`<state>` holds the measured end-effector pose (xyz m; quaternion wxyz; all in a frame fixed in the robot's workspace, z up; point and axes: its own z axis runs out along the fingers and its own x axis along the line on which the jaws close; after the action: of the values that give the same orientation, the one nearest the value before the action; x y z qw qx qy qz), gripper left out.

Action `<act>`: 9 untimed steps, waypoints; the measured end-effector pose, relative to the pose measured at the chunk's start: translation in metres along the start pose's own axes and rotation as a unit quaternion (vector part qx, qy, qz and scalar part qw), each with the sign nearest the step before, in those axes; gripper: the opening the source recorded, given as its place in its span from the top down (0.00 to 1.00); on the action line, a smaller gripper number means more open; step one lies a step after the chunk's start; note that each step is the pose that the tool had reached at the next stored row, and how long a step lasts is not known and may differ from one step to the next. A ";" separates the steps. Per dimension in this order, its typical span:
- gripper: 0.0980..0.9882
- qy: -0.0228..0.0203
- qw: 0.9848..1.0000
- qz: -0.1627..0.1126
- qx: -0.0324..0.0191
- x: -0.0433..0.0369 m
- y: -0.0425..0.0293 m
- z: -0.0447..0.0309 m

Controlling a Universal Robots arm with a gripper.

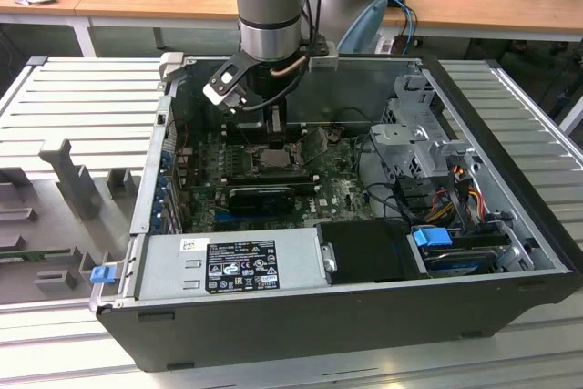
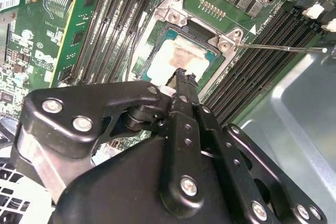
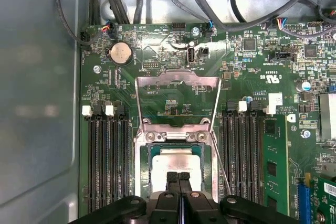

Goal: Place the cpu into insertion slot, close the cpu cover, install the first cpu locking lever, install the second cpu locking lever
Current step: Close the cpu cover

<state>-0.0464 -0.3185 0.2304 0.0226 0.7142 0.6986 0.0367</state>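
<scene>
The black two-finger gripper point(image 3: 178, 178) hangs just over the insertion slot point(image 3: 140, 166), a small square socket with a silvery metal rim set in the green circuit board point(image 3: 157, 51). Its fingers are pressed together with nothing between them. In the second wrist view the joined tips point(image 2: 184, 74) meet one edge of the cpu point(image 2: 181, 53); I cannot tell whether they press on it or hover just above.

The cpu point(image 3: 176, 158), a small flat square chip with a pale tan-silver face, lies flat inside the slot. The gripper's linkage covers the part of it nearest the camera in both wrist views.

The cpu cover point(image 3: 176, 80), a thin silvery metal frame with a square window, is swung open away from the slot. It is joined to the slot at one side, and board shows through its window.

A thin bare metal lever rod point(image 2: 283, 49) runs outward from a corner of the slot. A second rod point(image 3: 220, 161) passes along one side of the slot, and its far end is cut off behind the gripper. Whether it is latched is hard to make out.

Long black memory sockets point(image 3: 105, 161) flank the slot on both sides. A round silver coin cell point(image 3: 119, 53) sits beyond the open cover.

In the exterior view the arm reaches down into the open dark computer case point(image 1: 319, 316), and most of the slot shows below its gripper.
</scene>
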 end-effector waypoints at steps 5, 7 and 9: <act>0.99 0.000 1.000 0.000 0.002 0.0002 0.0103 0.0008; 0.99 0.000 1.000 0.000 0.002 0.0002 0.0129 0.0009; 0.99 0.000 1.000 0.000 0.002 0.0003 0.0134 0.0004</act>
<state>-0.0330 -0.3185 0.2311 0.0213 0.7143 0.6986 0.0351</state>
